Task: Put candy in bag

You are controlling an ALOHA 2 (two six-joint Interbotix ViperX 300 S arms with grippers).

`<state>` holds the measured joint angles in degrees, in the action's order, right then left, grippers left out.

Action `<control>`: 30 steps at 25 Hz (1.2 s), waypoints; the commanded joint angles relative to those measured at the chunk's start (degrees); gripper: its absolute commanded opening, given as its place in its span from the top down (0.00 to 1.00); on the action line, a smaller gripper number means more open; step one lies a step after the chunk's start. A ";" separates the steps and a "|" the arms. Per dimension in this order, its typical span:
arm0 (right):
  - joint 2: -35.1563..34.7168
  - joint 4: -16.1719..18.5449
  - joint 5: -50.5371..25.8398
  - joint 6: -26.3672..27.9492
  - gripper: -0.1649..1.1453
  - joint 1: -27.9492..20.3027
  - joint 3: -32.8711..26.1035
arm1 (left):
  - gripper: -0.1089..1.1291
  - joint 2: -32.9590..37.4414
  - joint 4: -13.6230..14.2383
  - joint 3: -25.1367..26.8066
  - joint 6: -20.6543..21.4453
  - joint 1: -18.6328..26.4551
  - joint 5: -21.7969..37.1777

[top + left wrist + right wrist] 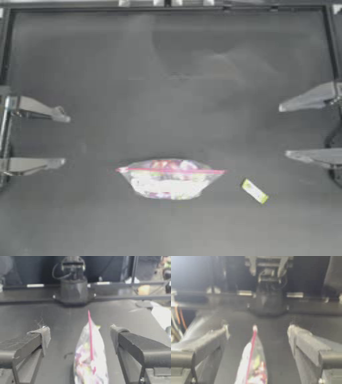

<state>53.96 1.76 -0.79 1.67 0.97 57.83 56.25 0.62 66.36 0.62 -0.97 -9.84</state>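
Both pincers gape wide at the frame's edges: left pincer (63, 141), right pincer (286, 131). Candy (254, 191) lies lower right, beside the bag (169, 178). Best drop the right pincer squarely over the candy's short width.

A dark table (167, 75) is seen filling the view, matte, with faint pale scuffs toward 12 o'clock. A metal frame rail (167, 7) is seen running along the table edge at 12 o'clock.
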 commanded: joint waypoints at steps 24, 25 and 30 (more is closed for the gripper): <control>-31.99 0.97 -45.35 4.31 0.13 0.18 -42.01 | 0.10 -0.70 -0.26 -1.14 -0.09 0.44 4.48; -33.13 1.14 -45.88 4.31 0.13 0.35 -43.07 | 0.10 -0.70 -0.26 -1.14 -0.09 0.44 4.66; -39.02 1.41 -49.57 4.31 0.13 1.32 -48.87 | 0.10 -0.70 -0.26 -0.97 -0.18 0.44 5.01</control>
<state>15.82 2.90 -49.57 6.06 1.85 12.22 56.25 0.44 66.36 0.53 -0.62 -4.66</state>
